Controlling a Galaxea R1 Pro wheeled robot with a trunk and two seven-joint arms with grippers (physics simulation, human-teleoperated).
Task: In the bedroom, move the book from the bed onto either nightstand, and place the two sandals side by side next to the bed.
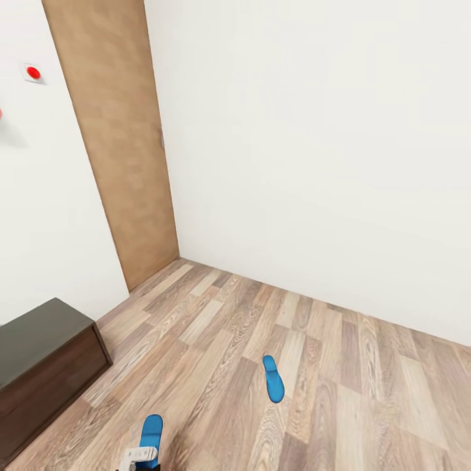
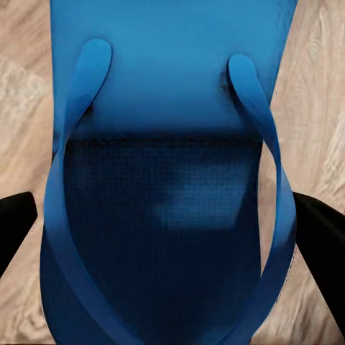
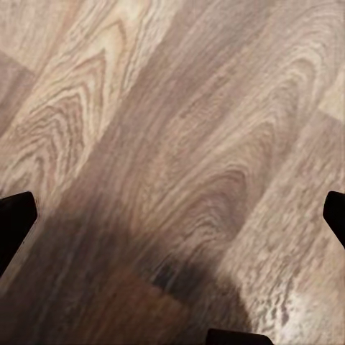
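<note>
Leftmost in the head view stands a low dark brown nightstand (image 1: 46, 366) against the white wall (image 1: 314, 144), with a tan door (image 1: 118, 137) behind it in the corner; the wood-plank floor (image 1: 366, 392) runs out to the right. Near the bottom edge lies one blue sandal (image 1: 151, 433), and the left claw (image 1: 139, 456) sits right at its near end, a pale piece of it just poking into view; the second sandal (image 1: 273, 378) lies further right and further off, well apart from the first, its long axis running away from the robot and leaning slightly left.

Seen from the left wrist, the near sandal (image 2: 169, 215) is right at the claw, its length running along the line of sight and its two straps bowing upward; the black fingers (image 2: 16, 226) stand wide on either side of the sole, set across the sandal's width. Whether the fingers touch the sole cannot be made out.

The right claw (image 3: 176, 223) hangs over bare planks, fingers spread apart, empty. Bed and book are out of frame; the near sandal's toe end is cut off by the picture edge.
</note>
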